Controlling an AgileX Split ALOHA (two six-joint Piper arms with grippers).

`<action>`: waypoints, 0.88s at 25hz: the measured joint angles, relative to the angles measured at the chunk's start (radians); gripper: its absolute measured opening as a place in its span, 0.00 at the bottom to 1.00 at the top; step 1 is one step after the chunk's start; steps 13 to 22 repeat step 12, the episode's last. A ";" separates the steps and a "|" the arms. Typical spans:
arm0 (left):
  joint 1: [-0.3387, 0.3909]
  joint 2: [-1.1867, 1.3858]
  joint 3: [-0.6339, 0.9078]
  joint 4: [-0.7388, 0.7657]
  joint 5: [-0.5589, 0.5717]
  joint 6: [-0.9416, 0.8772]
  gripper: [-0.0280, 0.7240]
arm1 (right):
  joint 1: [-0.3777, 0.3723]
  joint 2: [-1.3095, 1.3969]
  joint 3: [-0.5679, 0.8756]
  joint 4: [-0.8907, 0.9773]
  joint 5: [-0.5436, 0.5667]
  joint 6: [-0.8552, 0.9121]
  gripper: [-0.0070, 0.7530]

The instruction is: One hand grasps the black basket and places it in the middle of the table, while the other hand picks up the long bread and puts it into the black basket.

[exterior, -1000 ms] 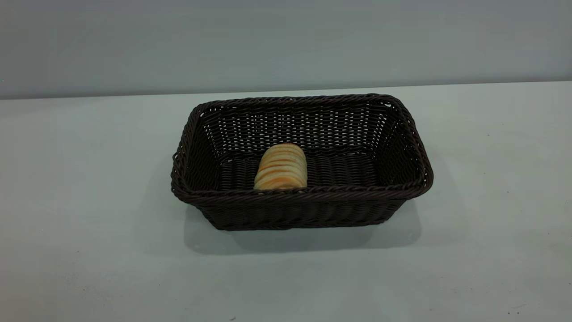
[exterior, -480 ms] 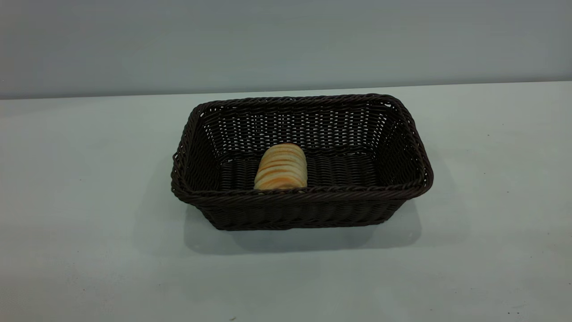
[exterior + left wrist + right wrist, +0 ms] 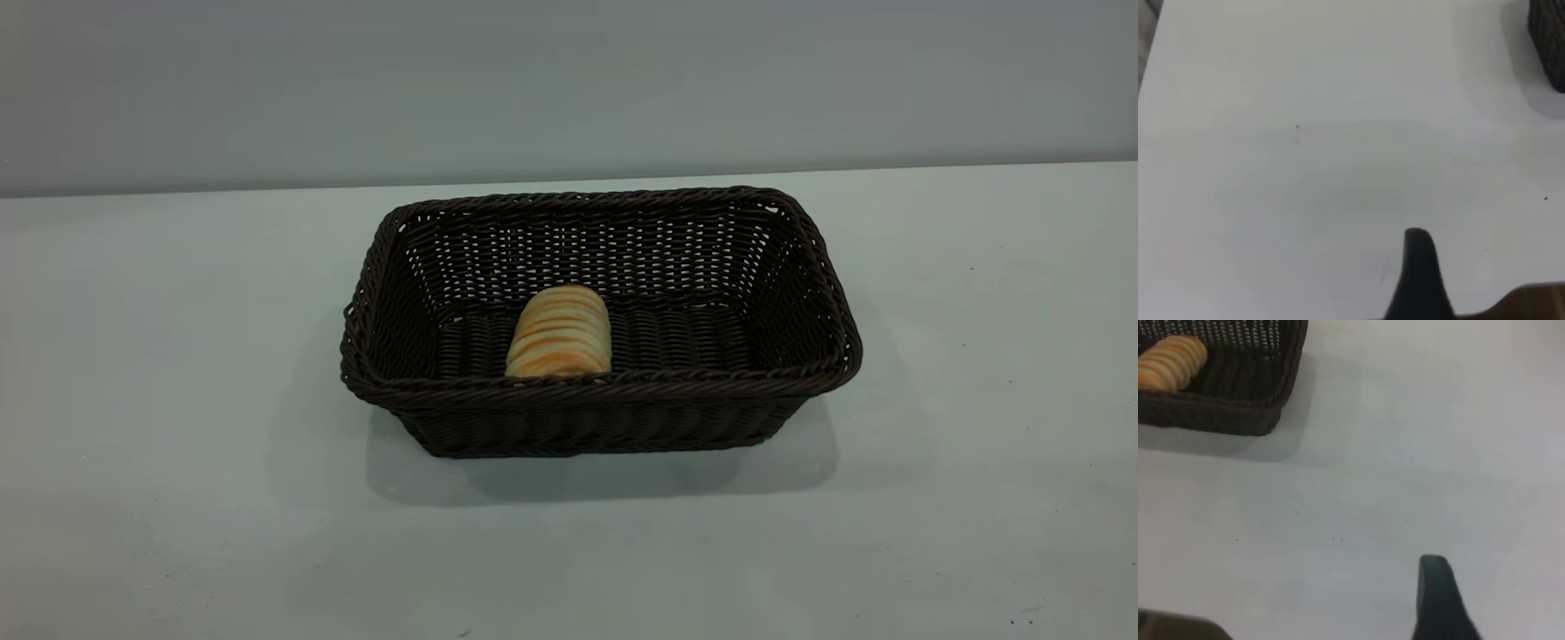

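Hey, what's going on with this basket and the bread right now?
Nothing is being handled at this moment. The black basket sits near the middle of the table, and the long bread lies inside it on the basket floor, close to the near wall. Neither arm appears in the exterior view; each wrist camera shows only one dark fingertip over bare table, well away from the basket, so both arms look pulled back. Going by how things lie, the job looks done.
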 joint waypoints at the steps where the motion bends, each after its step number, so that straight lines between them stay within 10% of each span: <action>1: -0.007 -0.001 0.000 0.000 0.000 0.000 0.83 | 0.000 0.000 0.000 0.000 0.000 0.000 0.61; 22: -0.010 -0.002 0.000 0.001 0.000 0.000 0.83 | 0.000 0.000 0.000 0.000 0.000 0.000 0.61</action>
